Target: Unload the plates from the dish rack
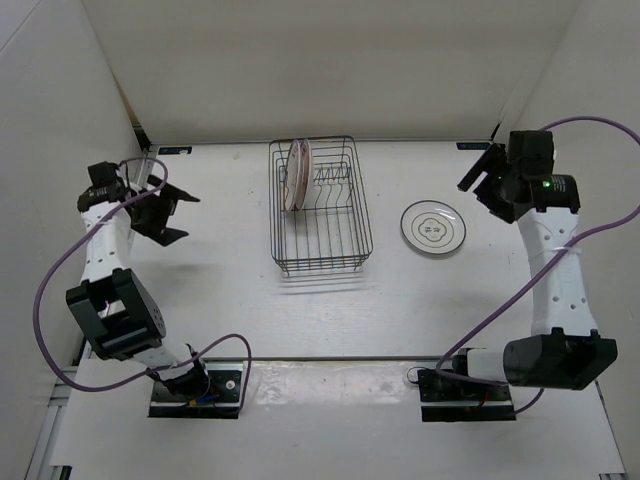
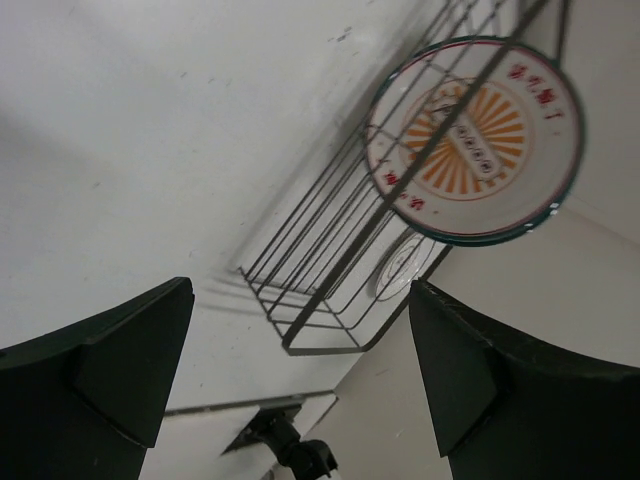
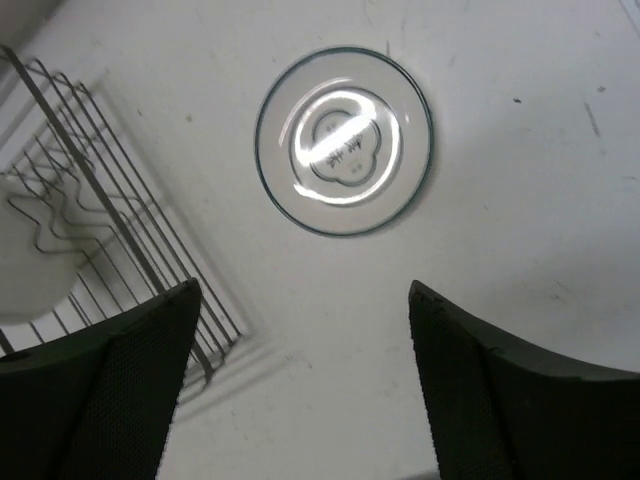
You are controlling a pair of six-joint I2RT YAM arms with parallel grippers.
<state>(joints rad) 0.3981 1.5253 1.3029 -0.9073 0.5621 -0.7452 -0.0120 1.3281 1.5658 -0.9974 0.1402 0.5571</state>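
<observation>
Bolted nearest the top camera, both arm bases are sitting at the near edge of the table, with purple cables looping off them. Farther back, the dish rack is standing mid-table. Two plates are leaning upright on edge at its far left end, showing only as thin rims. A white plate is lying flat on the table to the rack's right, well apart from it. The left gripper is hanging left of the rack and the right gripper beyond the white plate. Both are gaping wide and holding nothing.

From the left wrist, the dark fingers are framing the view, spread wide with only air between them. This view is showing what the top one is not: the face of one racked plate, an orange sunburst with red lettering inside a dark green rim, crossed by rack wires. A smaller pale oval is showing through the wires lower down, and I cannot tell which plate it is.

From the right wrist, the fingers are likewise spreading wide above the table. The white plate is lying ahead of them, its thin dark rim clear but its centre marks partly crossed by glare. One corner of the rack is cutting in at the left, and a pale blur within it is too indistinct to name.
</observation>
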